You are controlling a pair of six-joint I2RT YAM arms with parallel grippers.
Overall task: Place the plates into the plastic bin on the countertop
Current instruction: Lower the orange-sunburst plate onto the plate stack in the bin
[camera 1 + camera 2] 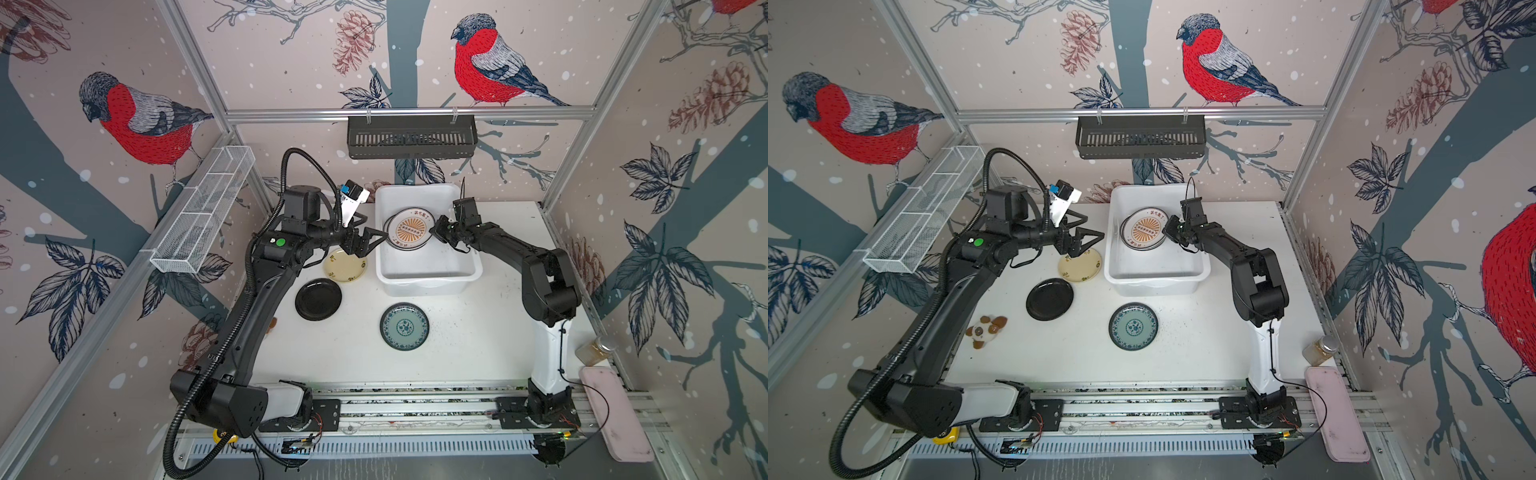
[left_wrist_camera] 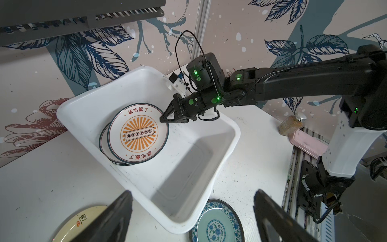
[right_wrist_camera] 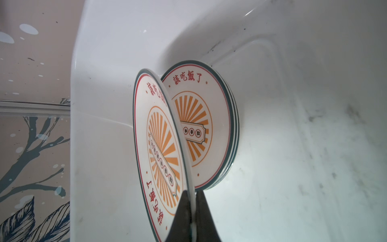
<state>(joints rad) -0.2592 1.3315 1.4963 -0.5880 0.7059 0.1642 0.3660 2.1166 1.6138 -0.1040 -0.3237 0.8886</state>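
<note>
White plastic bin (image 1: pixel 428 284), upper centre in both top views, holds a stack of plates (image 3: pixel 211 125). The right pincer (image 3: pixel 192 193) clamps the rim of a sunburst plate (image 3: pixel 159 146) tilted over it. Left of the bin, the left pincer (image 1: pixel 374 229) gapes empty. A yellow plate (image 1: pixel 345 268), black plate (image 1: pixel 318 299) and teal plate (image 1: pixel 404 326) lie on the desk (image 1: pixel 478 332).

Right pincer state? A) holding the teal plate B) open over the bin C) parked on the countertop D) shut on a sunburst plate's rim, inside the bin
D: the right wrist view shows the right pincer shut on the sunburst plate rim, plate tilted inside the plastic bin.
</note>
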